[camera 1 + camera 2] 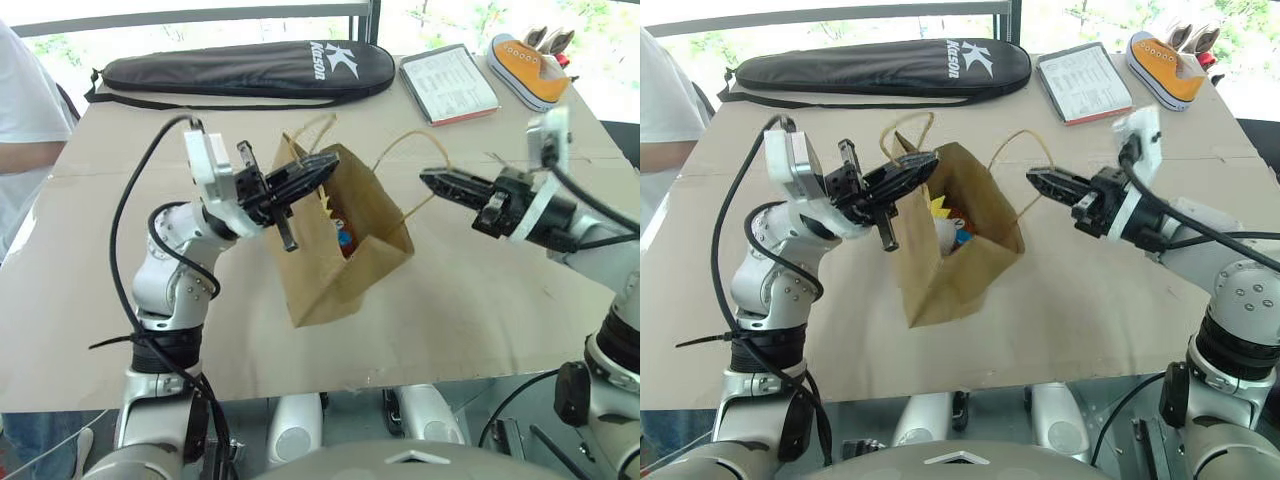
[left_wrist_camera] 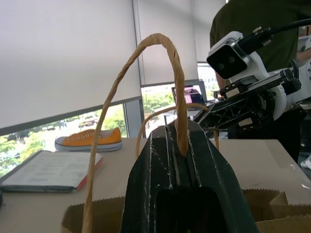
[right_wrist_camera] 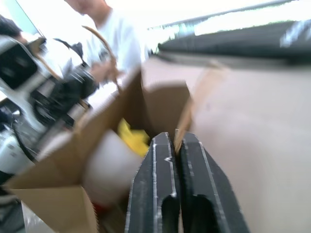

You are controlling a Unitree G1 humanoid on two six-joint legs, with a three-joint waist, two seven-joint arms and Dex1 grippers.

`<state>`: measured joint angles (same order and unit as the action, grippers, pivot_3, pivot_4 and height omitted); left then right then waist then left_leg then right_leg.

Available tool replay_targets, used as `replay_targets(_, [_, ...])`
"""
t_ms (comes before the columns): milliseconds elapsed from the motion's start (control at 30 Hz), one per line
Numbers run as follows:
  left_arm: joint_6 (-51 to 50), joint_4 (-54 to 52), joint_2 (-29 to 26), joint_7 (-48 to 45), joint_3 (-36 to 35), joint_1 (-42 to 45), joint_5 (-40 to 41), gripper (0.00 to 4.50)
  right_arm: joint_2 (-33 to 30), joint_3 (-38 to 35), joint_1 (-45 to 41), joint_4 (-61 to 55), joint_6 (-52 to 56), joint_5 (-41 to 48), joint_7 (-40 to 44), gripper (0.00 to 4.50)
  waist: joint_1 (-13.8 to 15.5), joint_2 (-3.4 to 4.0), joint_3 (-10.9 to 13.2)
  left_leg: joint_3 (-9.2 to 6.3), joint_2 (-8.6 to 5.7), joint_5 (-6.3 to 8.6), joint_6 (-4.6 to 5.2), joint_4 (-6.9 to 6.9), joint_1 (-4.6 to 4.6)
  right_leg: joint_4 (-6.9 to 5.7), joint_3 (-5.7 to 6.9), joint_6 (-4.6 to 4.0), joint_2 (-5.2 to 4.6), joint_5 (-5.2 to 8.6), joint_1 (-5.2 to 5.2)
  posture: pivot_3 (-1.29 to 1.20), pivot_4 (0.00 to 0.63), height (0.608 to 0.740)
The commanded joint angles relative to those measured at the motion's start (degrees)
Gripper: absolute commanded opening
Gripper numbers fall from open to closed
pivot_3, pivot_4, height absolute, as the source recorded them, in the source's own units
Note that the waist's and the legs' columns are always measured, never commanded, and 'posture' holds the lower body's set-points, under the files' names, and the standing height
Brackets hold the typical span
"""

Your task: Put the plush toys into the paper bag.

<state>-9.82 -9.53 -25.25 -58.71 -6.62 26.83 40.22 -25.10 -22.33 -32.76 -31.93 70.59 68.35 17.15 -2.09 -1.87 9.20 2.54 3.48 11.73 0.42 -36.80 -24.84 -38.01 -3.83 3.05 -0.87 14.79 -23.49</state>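
Brown kraft paper bag (image 1: 955, 255) at table centre, between both arms, lifted and tilted, mouth facing right. White plush toy with yellow tuft (image 1: 940, 222) inside.

Left gripper (image 1: 910, 172) clamped on near twisted-cord handle (image 2: 165, 58).

Right gripper (image 1: 1045, 182) fingers closed on far handle, holding it; nearer arm for that loop.

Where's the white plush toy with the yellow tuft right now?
In the right eye view, the white plush toy with the yellow tuft sits inside the open brown kraft paper bag, mid-table between both tools.

Bare bench (image 1: 480, 300) lies open right of the brown kraft paper bag (image 1: 320, 285); its mouth is flanked by both grippers, the black racket case (image 1: 240, 68) behind.
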Motion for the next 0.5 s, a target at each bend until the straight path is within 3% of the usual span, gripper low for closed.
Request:
replay_targets(33, [-1.65, 6.99, -1.15, -4.53, -3.05, 7.30, 4.25, 0.00, -1.42, -1.94, -4.84, -3.25, -5.10, 10.38, -5.88, 0.03, -0.04, 0.01, 0.02, 0.00, 0.00, 0.00, 0.00, 0.00, -0.03, -0.02, 0.00, 0.00, 0.01, 0.00, -0.04, 0.00, 0.150, 0.740])
replay_targets(167, [-4.15, 17.21, -2.21, -12.27, -3.36, 15.51, 6.03, 0.00, -5.23, -0.15, -7.94, -3.68, -8.70, 16.74, -13.03, 0.03, -0.06, 0.01, 0.02, -0.01, 0.00, 0.00, 0.01, 0.04, -0.05, 0.03, 0.03, 0.00, 0.01, 0.01, -0.04, 0.00, 0.150, 0.740])
replay_targets(300, [-1.60, 27.99, -1.59, -16.28, -1.48, 21.69, 1.38, 0.00, -9.53, 1.75, -8.44, -4.48, -11.66, 21.02, -17.53, 0.03, 0.05, 0.02, 0.03, -0.05, -0.06, 0.02, 0.04, 0.05, -0.12, 0.03, 0.05, 0.02, -0.02, 0.02, -0.07, 0.00, 0.150, 0.740])
replay_targets(400, [3.75, 38.48, -0.83, -19.54, 2.83, 25.14, -6.74, 0.00, -13.50, 4.48, -5.41, -5.65, -11.57, 17.96, -17.54, 0.03, 0.20, 0.01, 0.02, -0.07, -0.09, 0.02, 0.04, 0.06, -0.14, 0.07, 0.07, 0.02, -0.03, 0.03, -0.06, 0.00, 0.150, 0.740])
replay_targets(500, [5.91, 44.02, 0.73, -22.08, 4.93, 26.19, -10.31, 0.00, -15.39, 10.21, -2.63, -5.23, -12.41, 8.00, -16.47, 0.03, 0.04, 0.00, 0.03, -0.05, -0.09, 0.03, 0.06, 0.06, -0.15, 0.09, 0.05, 0.02, -0.05, 0.03, -0.06, 0.00, 0.150, 0.740])
